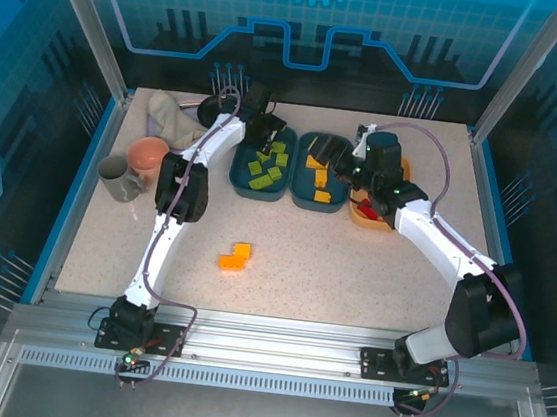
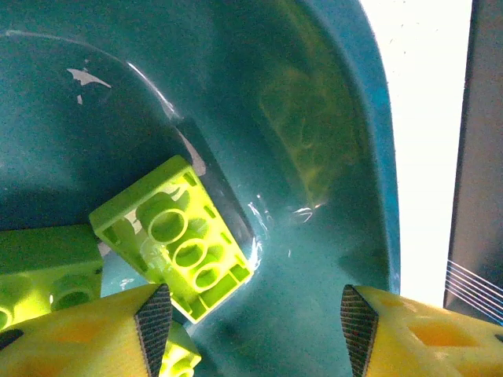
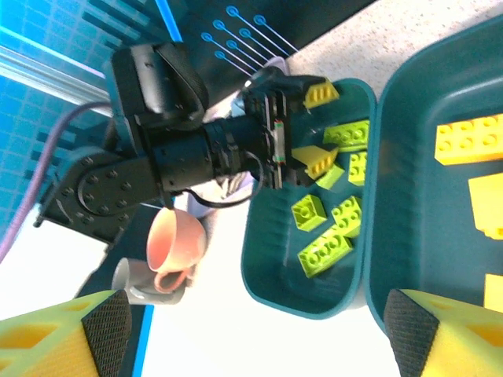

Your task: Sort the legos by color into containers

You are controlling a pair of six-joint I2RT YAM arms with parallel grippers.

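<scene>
While my left fingers (image 2: 78, 338) hang open and empty over green bricks (image 2: 177, 236) in the left teal tub (image 1: 234, 173), two orange bricks (image 1: 236, 256) lie on the bench (image 1: 351, 277). My right fingers (image 3: 456, 338), open too, hover close, so reaching together risks a collision.

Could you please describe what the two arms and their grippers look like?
The left arm and right arm have white links, black joints and a purplish cable each. Their fingers are yellow wedges faced with black textured pads.
</scene>
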